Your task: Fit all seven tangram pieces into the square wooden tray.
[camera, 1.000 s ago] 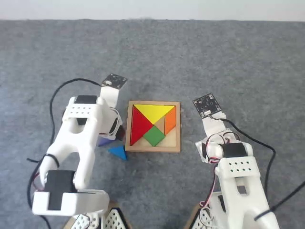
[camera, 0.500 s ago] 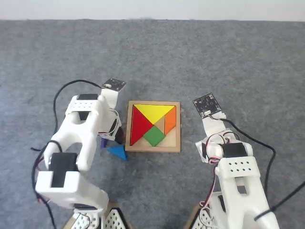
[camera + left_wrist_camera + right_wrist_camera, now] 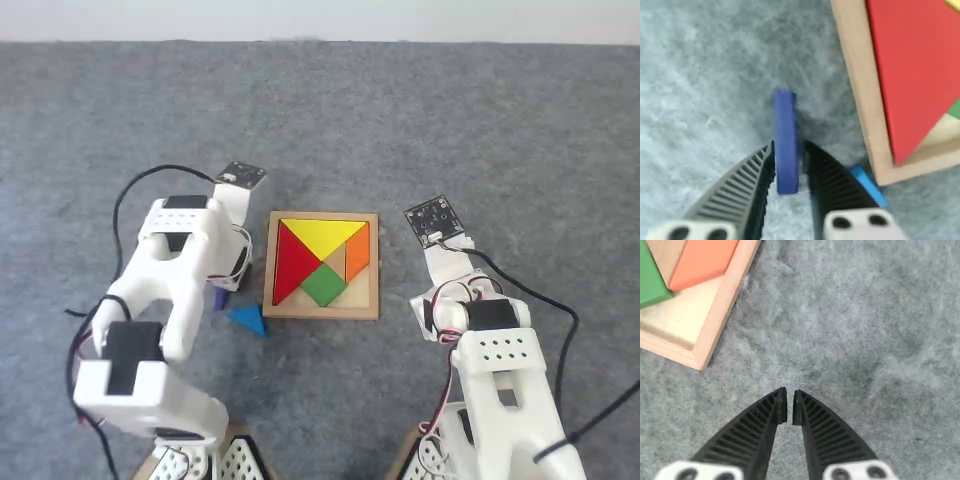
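Dark blue piece [image 3: 785, 125] stands on its thin edge on the worktop [image 3: 450, 120], just off the tray [image 3: 270, 300]. Its long axis runs straight out from my left pincer [image 3: 788, 146], roughly along the tray's left rim. The left pincer is clamped on it, ribbed black fingers [image 3: 760, 172] against both flat faces. The left arm is folded forward beside the tray, wrist bent down.

Light blue triangle [image 3: 247, 319] lies flat near the tray's near-left corner, right by the rim.

In the tray, lying flat: red triangle [image 3: 290, 262], yellow triangle [image 3: 322, 237], green square [image 3: 323, 286], orange piece [image 3: 357, 255]. Bare wood shows along the near-right part.

The right pincer [image 3: 788, 407] is closed on nothing and points down at grey felt-like worktop near the tray's corner.

The tray is pale wood, square, with a raised rim.
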Controlling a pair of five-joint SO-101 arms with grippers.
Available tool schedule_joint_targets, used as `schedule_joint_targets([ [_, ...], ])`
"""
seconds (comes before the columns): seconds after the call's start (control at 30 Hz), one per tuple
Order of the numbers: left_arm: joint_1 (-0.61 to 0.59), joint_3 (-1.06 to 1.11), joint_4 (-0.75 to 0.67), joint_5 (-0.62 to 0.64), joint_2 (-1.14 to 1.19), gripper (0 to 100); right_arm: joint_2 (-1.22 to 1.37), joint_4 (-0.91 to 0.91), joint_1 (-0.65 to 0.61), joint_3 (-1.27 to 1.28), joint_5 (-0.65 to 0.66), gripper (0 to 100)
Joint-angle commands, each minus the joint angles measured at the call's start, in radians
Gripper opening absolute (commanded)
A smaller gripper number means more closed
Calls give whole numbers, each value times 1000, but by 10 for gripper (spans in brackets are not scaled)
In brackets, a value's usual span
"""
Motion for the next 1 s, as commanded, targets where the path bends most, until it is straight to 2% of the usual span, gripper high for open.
schedule_joint_targets([
  [0.0, 14, -41, 35, 37, -152, 26, -36, -13, 4, -5, 9, 40],
  [0.1, 68, -41, 95, 52, -272, 14, -36, -12, 4, -5, 6, 40],
  [0.23, 196, -39, 173, 92, -382, 14, -44, -5, 5, -5, 5, 40],
  [0.4, 370, -41, 155, 152, -408, 14, -48, 33, 12, -11, 3, 40],
  [0.63, 540, -67, 17, 229, -264, 14, -50, 45, 12, -11, 3, 40],
  [0.77, 580, -159, -5, 235, -112, 14, -96, 48, 13, -6, 2, 40],
  [0.97, 621, -302, 3, 244, 87, 14, -134, 59, 96, -8, -48, 40],
])
